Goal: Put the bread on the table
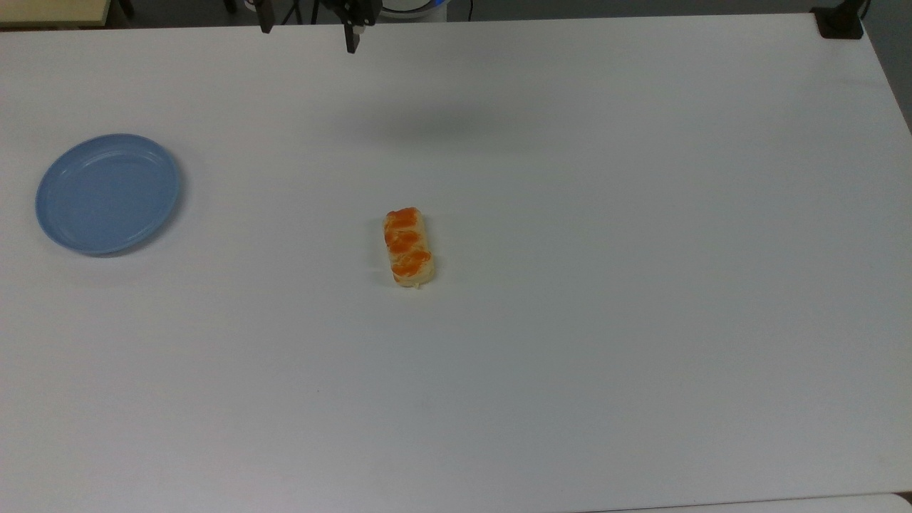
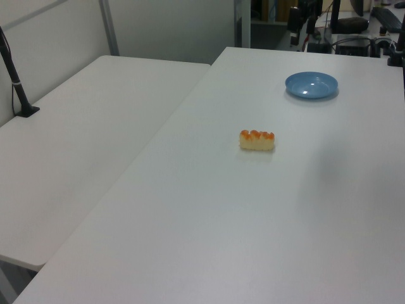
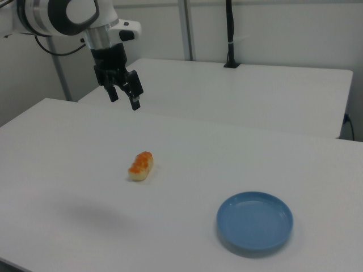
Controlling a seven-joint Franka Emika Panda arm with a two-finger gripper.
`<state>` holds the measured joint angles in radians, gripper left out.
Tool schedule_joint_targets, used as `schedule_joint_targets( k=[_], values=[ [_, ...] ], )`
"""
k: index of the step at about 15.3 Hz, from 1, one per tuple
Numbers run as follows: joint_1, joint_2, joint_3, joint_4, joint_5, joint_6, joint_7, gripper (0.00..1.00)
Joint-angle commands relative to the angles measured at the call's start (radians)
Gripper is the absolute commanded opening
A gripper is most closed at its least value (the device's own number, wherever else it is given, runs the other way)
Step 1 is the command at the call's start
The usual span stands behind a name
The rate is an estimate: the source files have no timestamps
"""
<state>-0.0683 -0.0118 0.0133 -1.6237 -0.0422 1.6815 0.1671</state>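
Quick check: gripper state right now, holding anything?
Gripper: open and empty, raised clear of the bread, which lies on the table.

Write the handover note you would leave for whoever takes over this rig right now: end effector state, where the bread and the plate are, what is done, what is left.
End effector: open, holding nothing, raised above the table's far edge in the right view, well clear of the bread.
Bread: lying flat on the bare white table, near the middle, striped side up.
Blue plate: at the top view's left, nothing on it, apart from the bread.
Done: the bread is on the table and released.
Left: nothing on the bread itself; probably just park the arm.
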Motion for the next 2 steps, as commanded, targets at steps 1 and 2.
schedule_joint_targets(
  k=[1, 2],
  values=[
    [-0.018, -0.027, -0.012, -0.028, 0.018, 0.009, -0.121, 1.00],
    [-0.019, -0.025, -0.012, -0.028, 0.018, 0.009, -0.145, 1.00]
  ],
)
